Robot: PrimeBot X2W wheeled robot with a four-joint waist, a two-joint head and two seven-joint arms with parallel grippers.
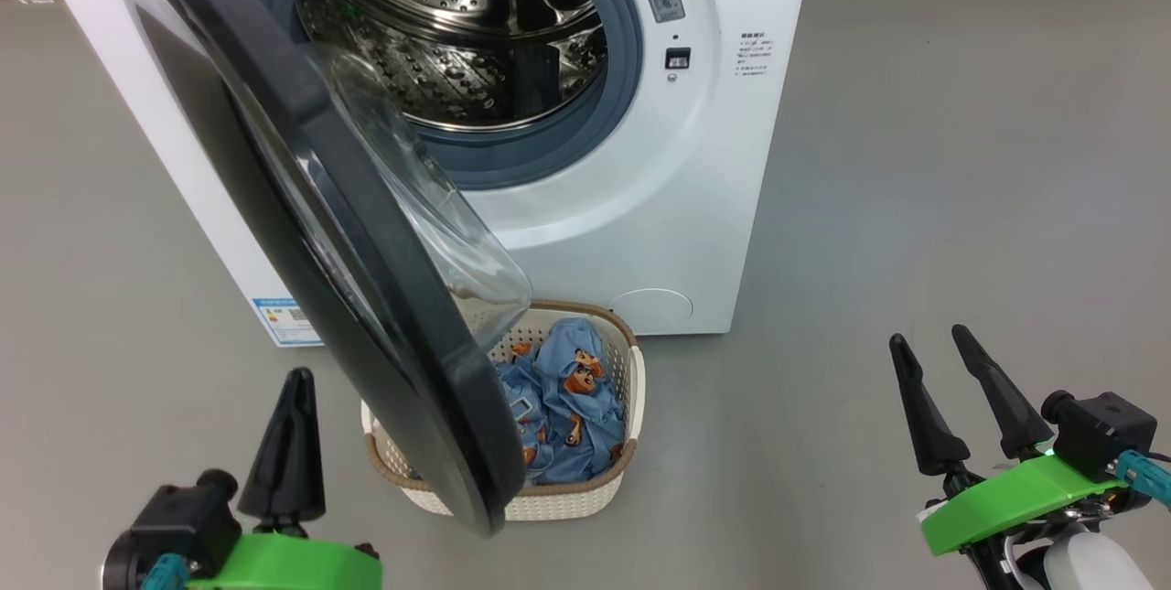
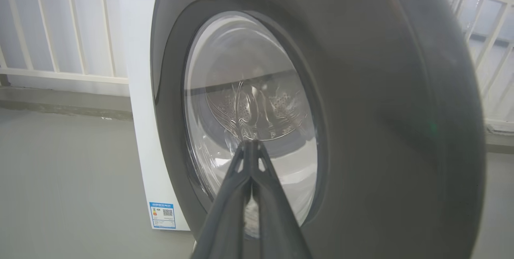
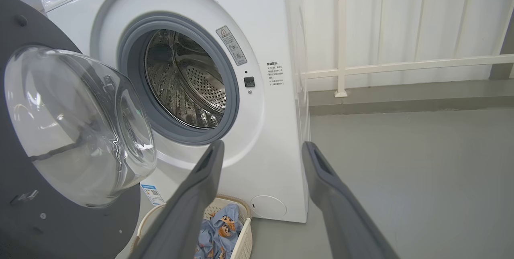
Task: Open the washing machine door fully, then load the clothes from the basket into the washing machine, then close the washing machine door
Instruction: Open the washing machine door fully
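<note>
The left gripper (image 1: 295,389) is squeezed shut with nothing in it. It sits low, just beside the outside of the washing machine door (image 1: 402,297). The right gripper (image 1: 929,340) is spread wide and empty, well apart on the other side.

The door is only part way open. It hangs over the basket (image 1: 558,503) and hides some of it. The clothes (image 1: 572,407) lie in the basket on the floor. Behind stands the washing machine (image 1: 723,114), and I see no clothes in its shiny drum (image 1: 457,50).

I think the door must first swing further toward the left gripper. Push softly from the glass side, or hook the rim. Go slow, keep the left arm out of the door's way, and don't bump the basket.
</note>
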